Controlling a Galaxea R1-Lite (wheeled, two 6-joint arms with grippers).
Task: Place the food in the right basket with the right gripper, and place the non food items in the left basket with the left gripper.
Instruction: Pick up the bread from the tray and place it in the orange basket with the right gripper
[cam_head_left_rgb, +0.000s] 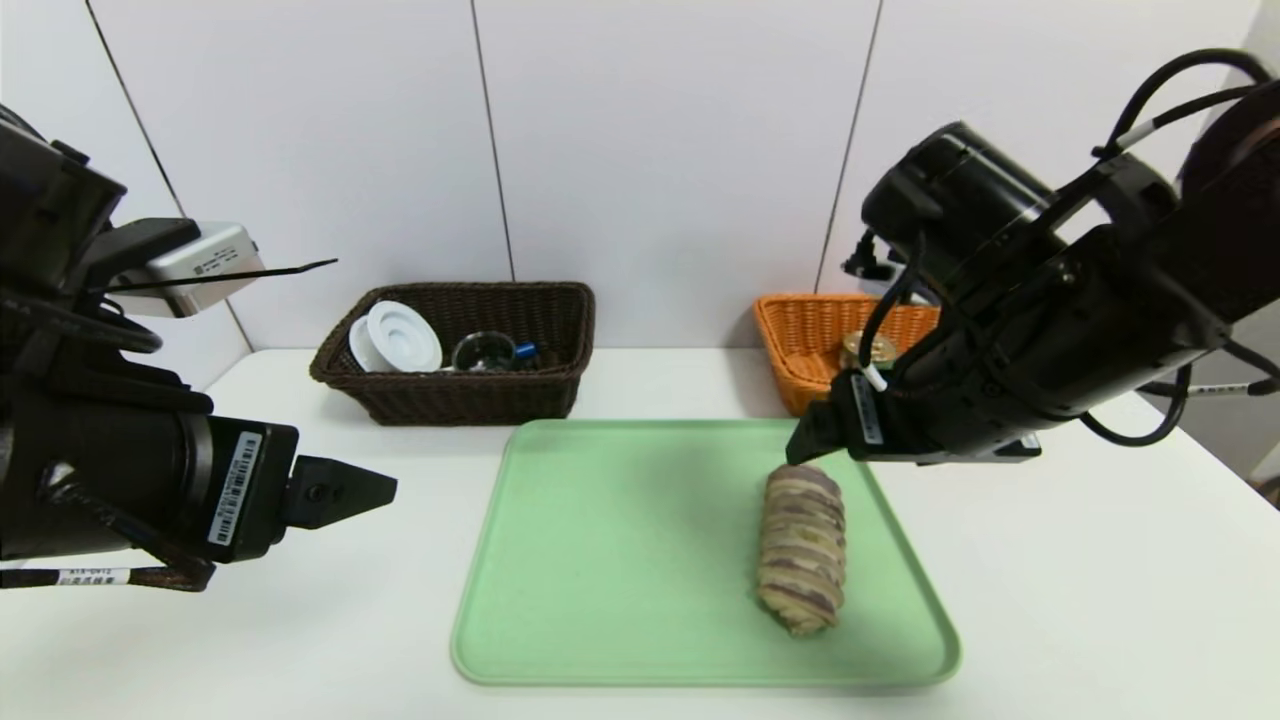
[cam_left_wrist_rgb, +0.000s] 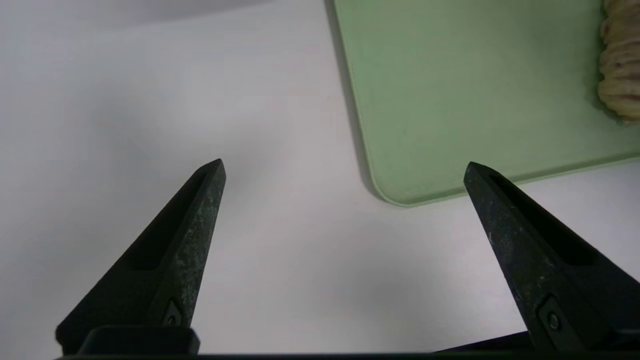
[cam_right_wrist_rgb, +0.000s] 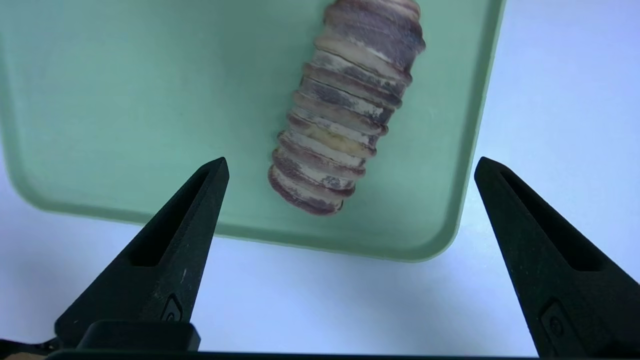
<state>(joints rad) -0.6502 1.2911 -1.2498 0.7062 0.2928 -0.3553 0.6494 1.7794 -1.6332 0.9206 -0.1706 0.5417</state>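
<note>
Above the tray's (cam_head_left_rgb: 620, 560) far right edge, my right gripper (cam_right_wrist_rgb: 350, 165) hangs, jaws wide and empty, over the bread roll (cam_head_left_rgb: 801, 548); my left gripper (cam_left_wrist_rgb: 345, 167), equally spread and empty, waits over bare counter (cam_head_left_rgb: 330, 620).

The bulky black left gripper (cam_head_left_rgb: 345, 492) with its white barcode sticker is low on the left side, angled forward and down. Its pointed black fingers (cam_left_wrist_rgb: 190, 235) stand wide apart and hold nothing. The black right gripper (cam_right_wrist_rgb: 350, 240), on an arm that reaches in from the upper right, points steeply down. Its fingers (cam_right_wrist_rgb: 175, 250) are spread wide too, and empty.
</note>
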